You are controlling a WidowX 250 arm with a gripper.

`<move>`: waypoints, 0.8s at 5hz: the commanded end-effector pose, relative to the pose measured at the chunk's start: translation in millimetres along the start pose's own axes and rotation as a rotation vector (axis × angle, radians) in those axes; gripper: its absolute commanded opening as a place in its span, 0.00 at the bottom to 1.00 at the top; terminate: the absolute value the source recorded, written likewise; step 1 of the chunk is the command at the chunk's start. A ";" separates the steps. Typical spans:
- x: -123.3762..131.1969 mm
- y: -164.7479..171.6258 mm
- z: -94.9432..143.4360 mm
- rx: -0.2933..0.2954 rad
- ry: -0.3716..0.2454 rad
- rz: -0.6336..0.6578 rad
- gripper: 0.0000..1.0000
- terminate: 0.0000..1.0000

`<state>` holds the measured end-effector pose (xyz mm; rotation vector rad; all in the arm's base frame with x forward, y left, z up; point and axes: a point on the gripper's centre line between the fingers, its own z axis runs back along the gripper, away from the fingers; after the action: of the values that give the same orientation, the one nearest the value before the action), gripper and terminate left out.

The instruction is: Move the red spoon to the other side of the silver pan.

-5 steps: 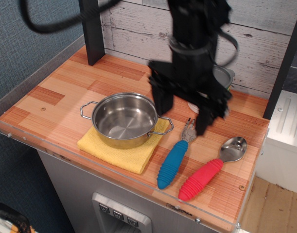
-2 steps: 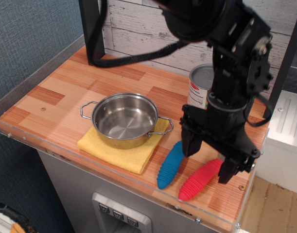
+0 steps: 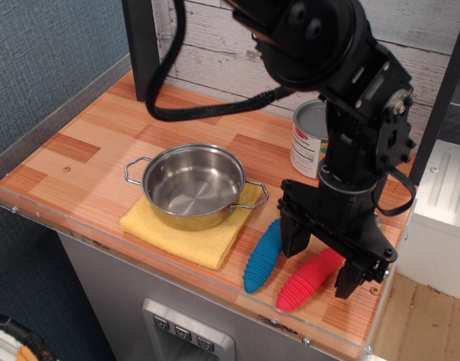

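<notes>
here, open pincer (image 3: pixel 321 265) straddling red spoon (image 3: pixel 304 280), silver pan (image 3: pixel 192 186) on yellow cloth (image 3: pixel 186 229)

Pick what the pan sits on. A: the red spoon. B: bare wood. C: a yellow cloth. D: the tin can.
C: the pan rests on a yellow cloth whose edges show in front of it and to both sides, on the wooden counter.

I get even, bright light, soft shadows under the arm (image 3: pixel 342 150), glare inside the steel pan (image 3: pixel 192 184); focus is sharp, the bottom-left corner dark.
</notes>
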<state>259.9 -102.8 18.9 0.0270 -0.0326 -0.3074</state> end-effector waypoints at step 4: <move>-1.0 -5.7 -8.2 -0.004 -0.072 -0.013 0.00 0.00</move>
<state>262.7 -107.5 7.0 0.0185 -0.0820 -0.3161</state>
